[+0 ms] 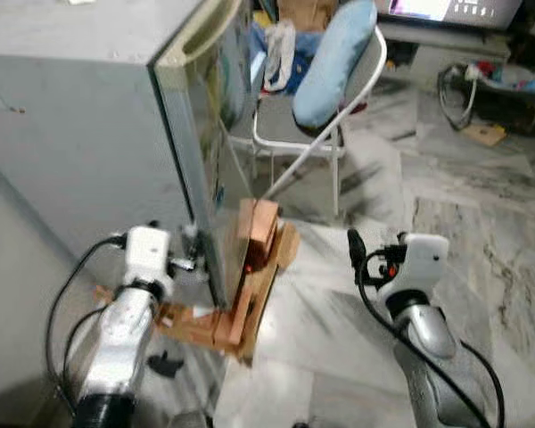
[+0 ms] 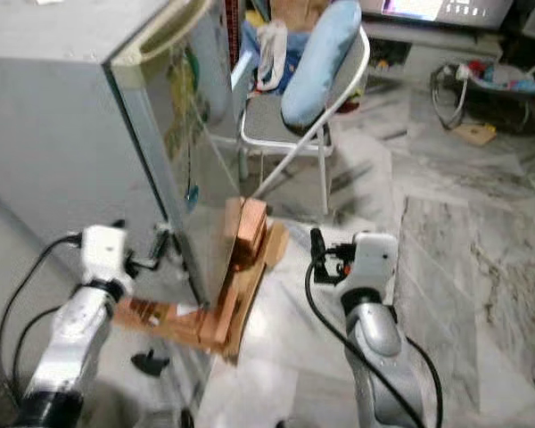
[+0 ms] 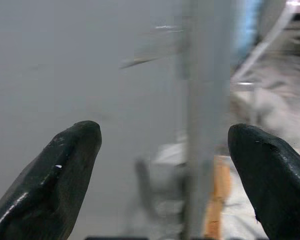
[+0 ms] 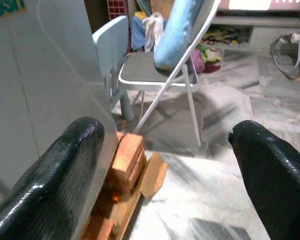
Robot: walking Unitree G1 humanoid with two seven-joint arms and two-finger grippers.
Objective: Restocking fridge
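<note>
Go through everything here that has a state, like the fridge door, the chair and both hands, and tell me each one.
Fridge: door shut, standing on a wooden pallet.
Folding chair: unfolded, a blue cushion leaning on its back.
Left hand: open, holding nothing, at the fridge's door edge.
Right hand: open, holding nothing, over the floor.

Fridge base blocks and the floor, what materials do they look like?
Blocks: probably raw unfinished wood, orange-tan, matte, with sawn rectangular edges, stacked on a slatted wooden frame. Floor: likely polished marble or marble-look tile, grey-white veining with faint sheen and slab joints. Blur leaves grain unconfirmed.
</note>
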